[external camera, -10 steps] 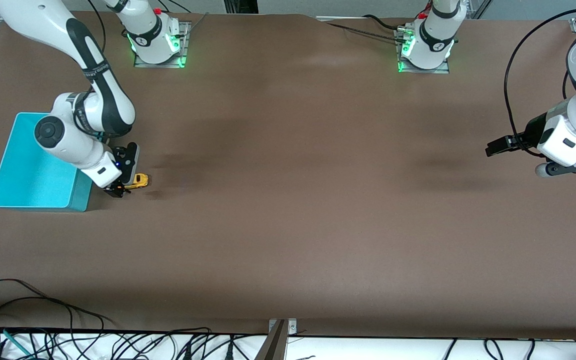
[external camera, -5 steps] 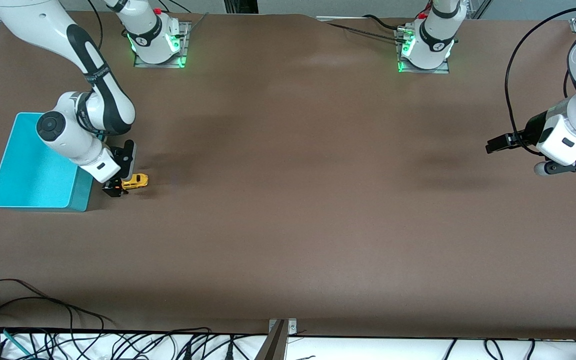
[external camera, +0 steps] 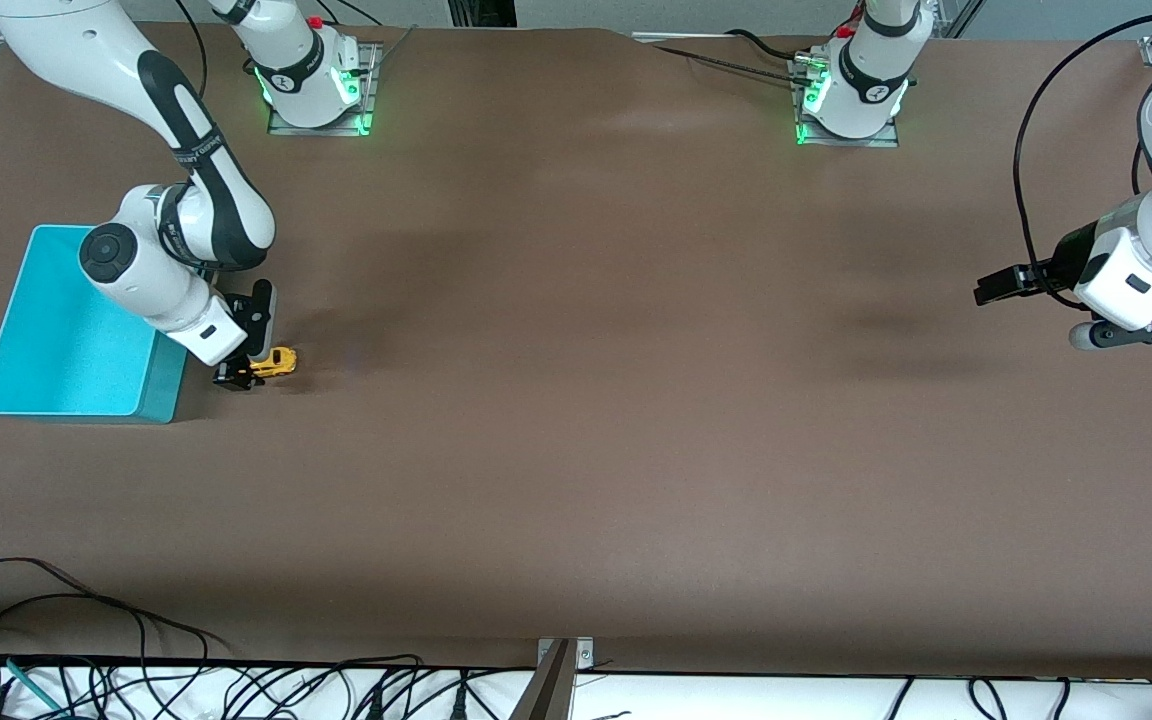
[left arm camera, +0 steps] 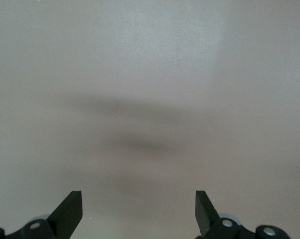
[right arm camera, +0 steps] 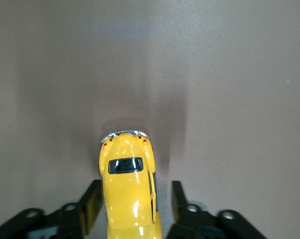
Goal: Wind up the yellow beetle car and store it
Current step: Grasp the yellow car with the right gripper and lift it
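Tiny glossy yellow beetle-shaped toy car [right arm camera: 128, 191]: light, rigid, slippery; best pinched across flanks. Right gripper [right arm camera: 131, 205] straddling, contact unclear. Left gripper [left arm camera: 139, 211] wide apart, waiting.

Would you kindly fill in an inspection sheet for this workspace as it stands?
Surface: brown table, flat.
Job's things: tiny yellow beetle toy car on the table beside the teal rectangular bin, toward the right arm's end.
Clutter: nothing seen.
Grippers: right gripper low at the table, fingers straddling the car, a gap showing at one side; left gripper open, waiting over bare table.
Cables: black cables along the table's edge nearest the front camera.
Surroundings: arm bases lit green.
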